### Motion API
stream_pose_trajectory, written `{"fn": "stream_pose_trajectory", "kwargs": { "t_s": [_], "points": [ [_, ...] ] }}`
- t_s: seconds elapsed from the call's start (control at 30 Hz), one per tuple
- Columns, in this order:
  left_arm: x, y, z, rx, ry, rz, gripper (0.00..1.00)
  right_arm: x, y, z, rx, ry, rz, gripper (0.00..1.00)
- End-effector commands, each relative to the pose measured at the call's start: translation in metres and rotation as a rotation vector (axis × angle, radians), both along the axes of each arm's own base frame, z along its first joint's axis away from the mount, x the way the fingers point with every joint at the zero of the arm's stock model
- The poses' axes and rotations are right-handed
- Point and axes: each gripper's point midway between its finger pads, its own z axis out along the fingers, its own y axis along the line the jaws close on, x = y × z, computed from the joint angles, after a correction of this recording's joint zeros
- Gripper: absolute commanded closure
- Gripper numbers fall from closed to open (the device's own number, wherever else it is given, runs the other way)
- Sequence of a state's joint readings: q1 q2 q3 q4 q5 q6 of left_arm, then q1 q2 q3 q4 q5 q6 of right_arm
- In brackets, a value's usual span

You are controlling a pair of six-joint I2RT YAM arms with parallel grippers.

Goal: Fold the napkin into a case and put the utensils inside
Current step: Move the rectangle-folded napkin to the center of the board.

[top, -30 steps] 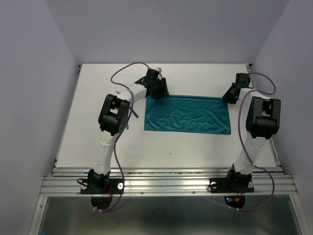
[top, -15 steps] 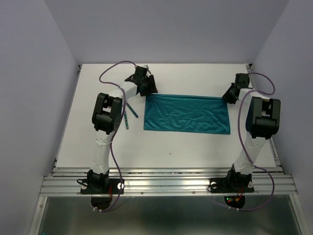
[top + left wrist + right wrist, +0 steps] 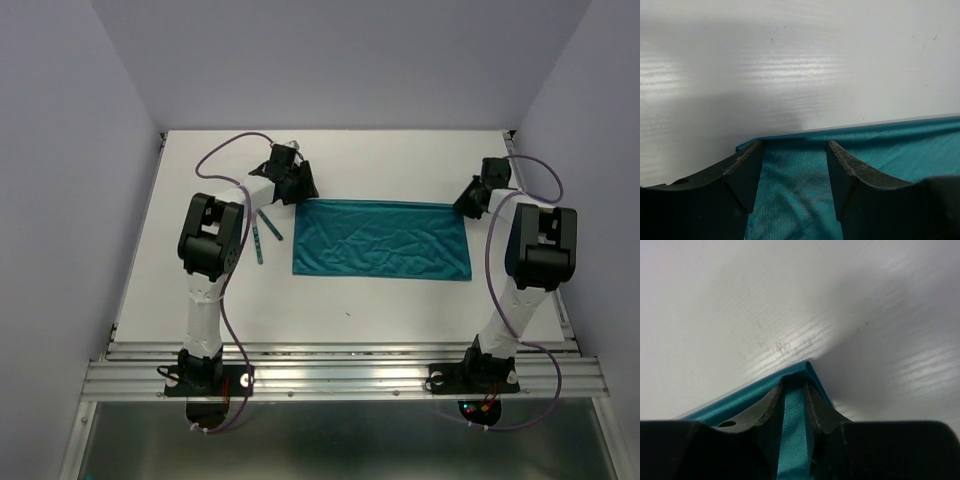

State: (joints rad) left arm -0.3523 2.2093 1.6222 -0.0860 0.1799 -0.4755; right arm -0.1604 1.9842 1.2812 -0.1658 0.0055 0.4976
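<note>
Napkin: the napkin [image 3: 385, 238] is laid flat as a teal rectangle in the middle of the bench [image 3: 400, 155], long side running left to right, its surface lightly creased
Utensils: the utensils [image 3: 258, 240] are seen on the bench just left of the napkin, apart from it and not yet inside any cloth
Left tool: the left tool [image 3: 795, 145] is set at the far left corner with its fingers apart; cloth lies between them unpinched
Right tool: the right tool [image 3: 796, 382] is nearly closed over still unpinched cloth at the far right corner
Handling: the cloth is judged light, limp and slightly glossy, so sagging and slipping from a shallow pinch are expected
Hold: both far corners are judged best, gripped deeply, so the hem is kept taut
</note>
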Motion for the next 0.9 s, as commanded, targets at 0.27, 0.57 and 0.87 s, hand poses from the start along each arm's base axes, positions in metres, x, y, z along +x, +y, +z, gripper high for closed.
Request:
{"fn": "stream_pose_trajectory", "kwargs": {
  "t_s": [0.27,0.57,0.87],
  "points": [
    [-0.065,0.039,-0.010,0.095,0.079,0.042,0.35,-0.078,0.020,-0.021,0.066,0.126,0.011,0.70],
    [-0.068,0.036,0.019,0.116,0.018,0.037,0.35,-0.076,0.016,0.014,0.041,0.066,-0.001,0.68],
    [-0.083,-0.061,0.062,0.074,-0.053,-0.146,0.35,-0.125,0.005,0.028,-0.043,0.135,-0.049,0.48]
  ]
}}
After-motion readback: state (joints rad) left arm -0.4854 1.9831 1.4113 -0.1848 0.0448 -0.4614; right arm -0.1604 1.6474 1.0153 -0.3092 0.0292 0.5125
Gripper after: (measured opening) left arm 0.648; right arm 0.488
